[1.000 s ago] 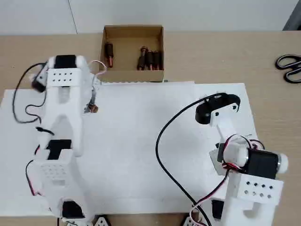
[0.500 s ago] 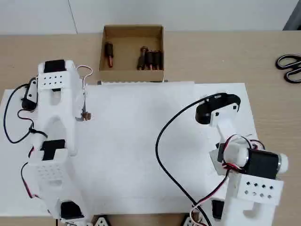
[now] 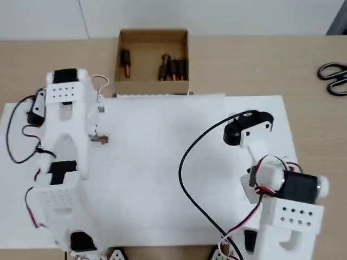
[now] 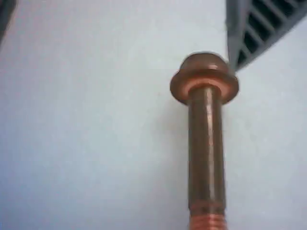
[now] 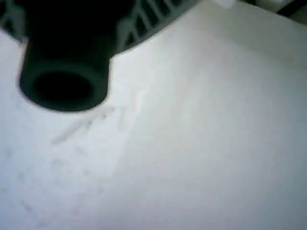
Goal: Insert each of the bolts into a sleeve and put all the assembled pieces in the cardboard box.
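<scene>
Four finished pieces (image 3: 172, 67) lie in the cardboard box (image 3: 153, 37) at the far side of the surface (image 3: 260, 65), one near its left wall and three close together toward the right. Over the white sheet (image 3: 162, 173), the left hand (image 3: 96, 134) is open beside a copper bolt (image 4: 206, 143) lying loose. The right hand (image 5: 72, 21) is clenched on a black sleeve (image 5: 64, 81) above the sheet, its open end showing. Scissors (image 3: 333, 76) lie well off to the right.
</scene>
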`<action>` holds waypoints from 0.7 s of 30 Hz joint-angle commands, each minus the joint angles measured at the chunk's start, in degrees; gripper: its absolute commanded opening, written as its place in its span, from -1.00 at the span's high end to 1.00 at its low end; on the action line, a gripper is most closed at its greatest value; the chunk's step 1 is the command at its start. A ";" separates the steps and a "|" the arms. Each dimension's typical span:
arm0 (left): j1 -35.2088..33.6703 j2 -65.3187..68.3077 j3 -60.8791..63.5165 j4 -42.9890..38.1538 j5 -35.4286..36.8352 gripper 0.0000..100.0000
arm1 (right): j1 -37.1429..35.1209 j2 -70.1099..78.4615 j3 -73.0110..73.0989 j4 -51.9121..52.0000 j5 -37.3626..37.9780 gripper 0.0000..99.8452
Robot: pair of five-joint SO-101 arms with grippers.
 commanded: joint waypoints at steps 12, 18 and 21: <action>-7.30 -4.48 -0.57 1.67 -51.34 0.48 | 0.40 -0.92 -0.35 -0.75 0.26 0.99; -7.74 -4.48 -0.31 1.67 -93.63 0.64 | 0.40 -0.84 -0.26 -0.66 0.26 0.99; -8.18 -5.45 -0.48 1.67 -110.51 0.64 | 0.48 -0.84 -0.09 -0.57 0.26 0.99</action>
